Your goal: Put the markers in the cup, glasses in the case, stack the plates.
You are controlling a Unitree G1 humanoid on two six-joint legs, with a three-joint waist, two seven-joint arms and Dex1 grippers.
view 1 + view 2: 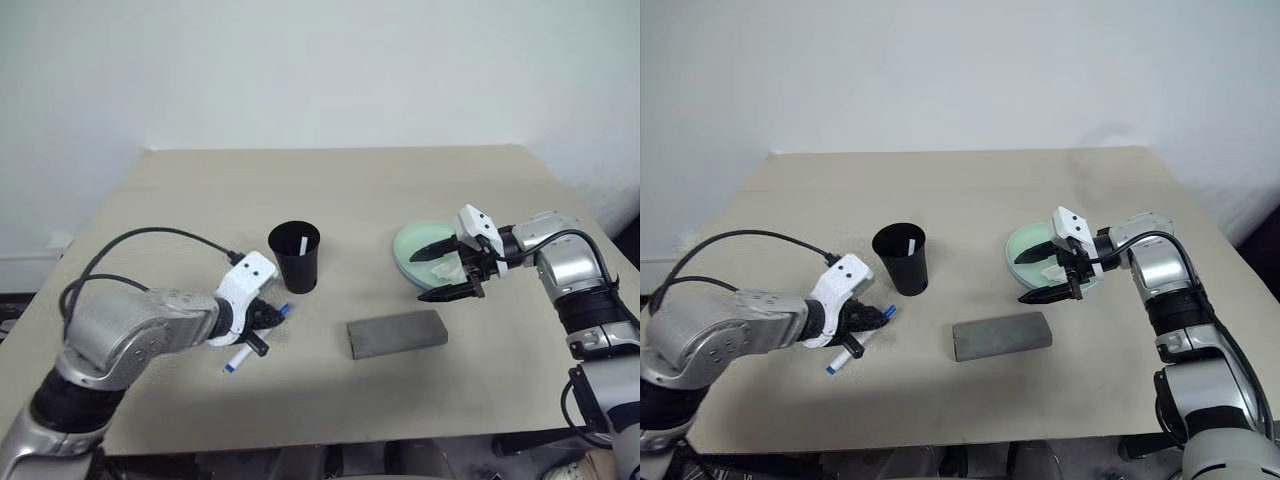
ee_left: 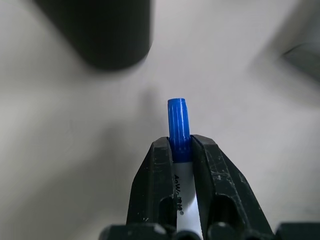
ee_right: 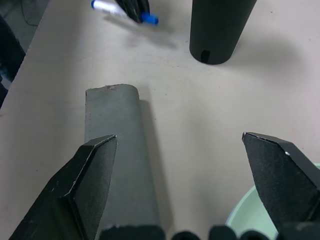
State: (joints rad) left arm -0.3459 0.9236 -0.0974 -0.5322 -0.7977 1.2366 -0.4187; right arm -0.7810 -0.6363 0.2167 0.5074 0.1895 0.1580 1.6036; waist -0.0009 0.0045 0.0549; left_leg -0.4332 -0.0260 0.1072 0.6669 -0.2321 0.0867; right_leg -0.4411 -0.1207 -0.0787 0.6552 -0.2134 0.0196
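Left eye view: marker [image 1: 300, 246] in cup [image 1: 296, 259]

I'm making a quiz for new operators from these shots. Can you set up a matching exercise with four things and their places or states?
Things:
1. blue marker
2. cup
3. case
4. right gripper

States:
A. closed, flat on the table
B. open by the green plate
C. upright, a marker inside
D. clamped in the left gripper

Pairs: 1-D, 2-C, 3-A, 4-B

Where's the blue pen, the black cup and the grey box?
blue pen [image 2: 178, 125]: left wrist view, on its blue cap.
black cup [image 1: 296, 262]: left eye view, on its side wall.
grey box [image 1: 397, 333]: left eye view, on its lid.
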